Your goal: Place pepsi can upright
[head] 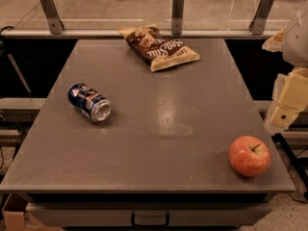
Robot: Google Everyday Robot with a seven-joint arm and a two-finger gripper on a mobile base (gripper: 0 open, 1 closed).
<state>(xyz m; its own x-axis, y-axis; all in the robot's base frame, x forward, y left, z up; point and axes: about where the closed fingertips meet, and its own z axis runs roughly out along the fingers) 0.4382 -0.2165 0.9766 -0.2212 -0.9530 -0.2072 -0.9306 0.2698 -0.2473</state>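
The pepsi can [89,102] lies sideways, well apart from gripper [288,100]; gripper open

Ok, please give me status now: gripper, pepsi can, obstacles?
Gripper at right edge of view, beside the table. Pepsi can on its side, table left. Chip bag at back, apple front right, both apart from can.

Dim warm light, glare mid table [169,115]; claw [288,105] pale at R edge.
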